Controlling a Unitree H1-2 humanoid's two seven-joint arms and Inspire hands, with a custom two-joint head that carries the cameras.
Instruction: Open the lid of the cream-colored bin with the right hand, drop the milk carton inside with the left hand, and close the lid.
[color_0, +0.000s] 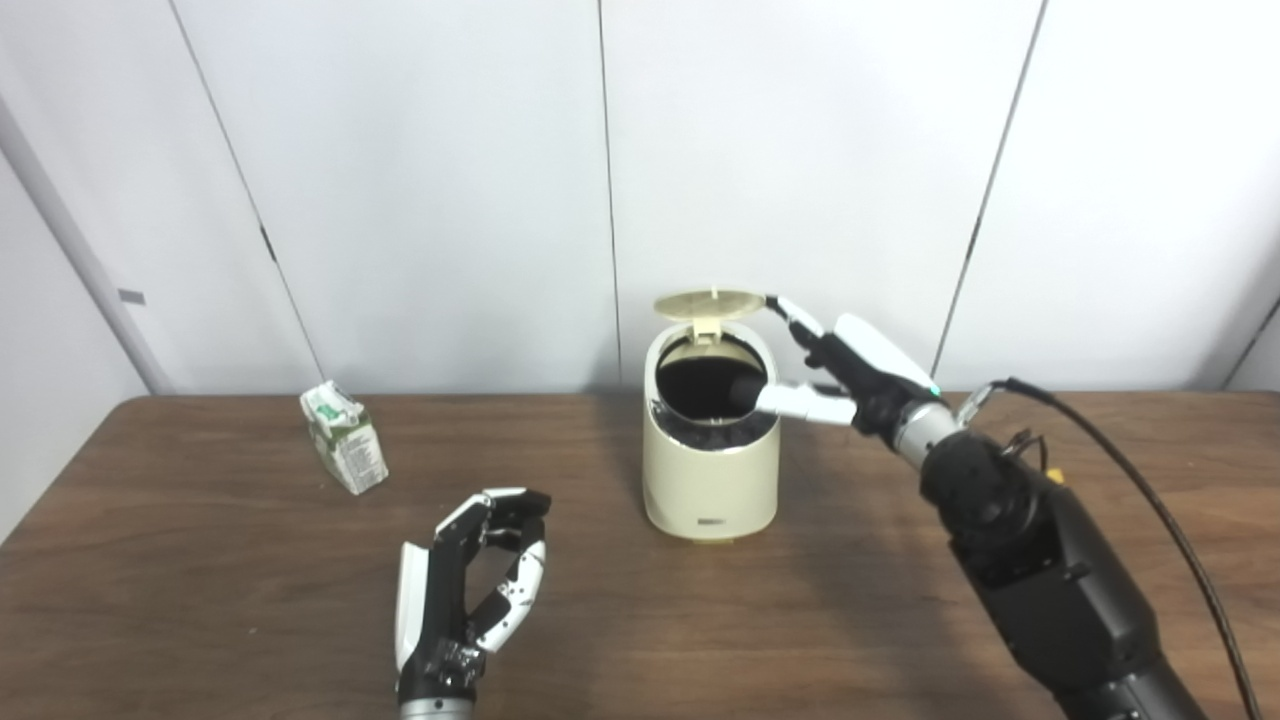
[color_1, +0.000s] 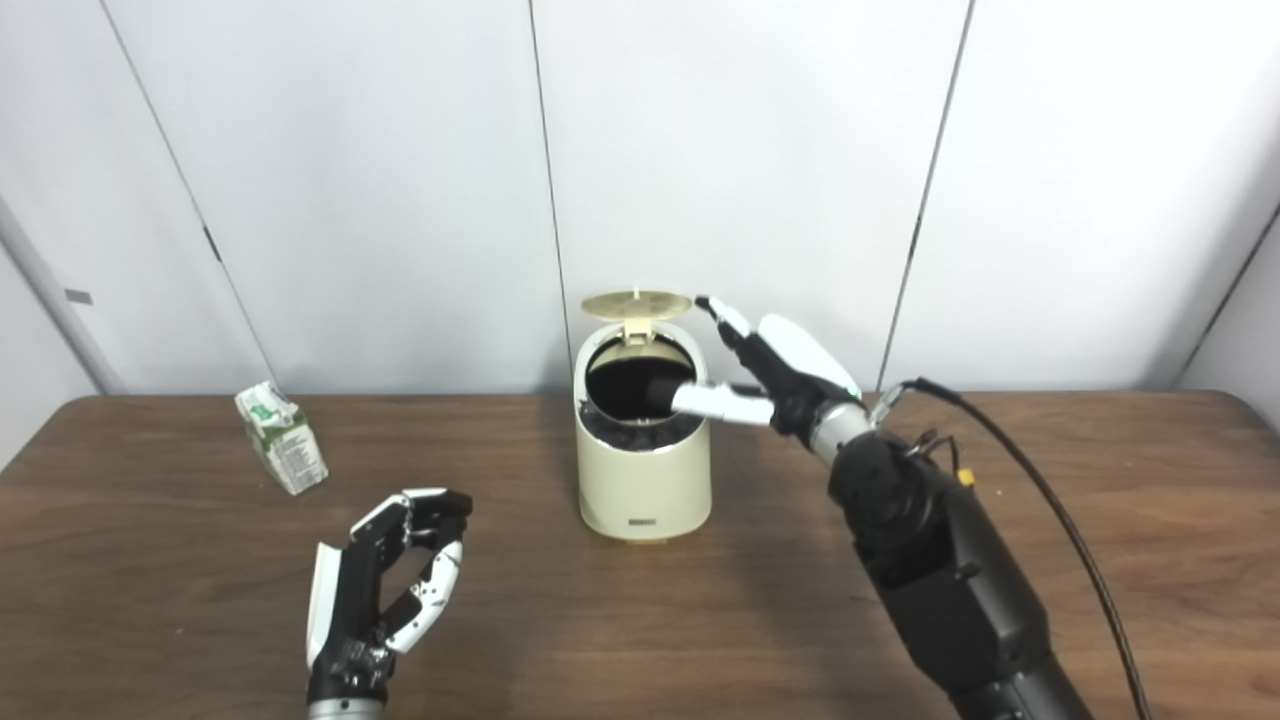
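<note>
Milk carton (color_0: 345, 438): stands on the table (color_0: 180, 560) at the far left, tilted, gable top leaning back and to the left; nothing touches it.
Carton's long axis: runs from its base near the front up toward the back-left, so the broad printed side faces the front right.
Left hand (color_0: 470, 590): low over the table in front, to the right of the carton and nearer the robot; fingers loosely curled and apart, holding nothing.
Key relation: the carton lies up and to the left of the left hand, well apart from it; the left hand is much the nearer of the two, and I judge it must reach forward and leftward to close around the carton's sides.
Cream-colored bin (color_0: 710, 470): upright at the table's middle, right of the left hand, dark opening exposed.
Lid (color_0: 710, 303): raised on its rear hinge, lying about level above the bin's back rim.
Right hand (color_0: 835, 375): just right of the bin; one fingertip up against the lid's right edge, another digit across the bin's rim, fingers spread and not clasped around anything.
Stage: lid appears open, carton not yet picked up.
</note>
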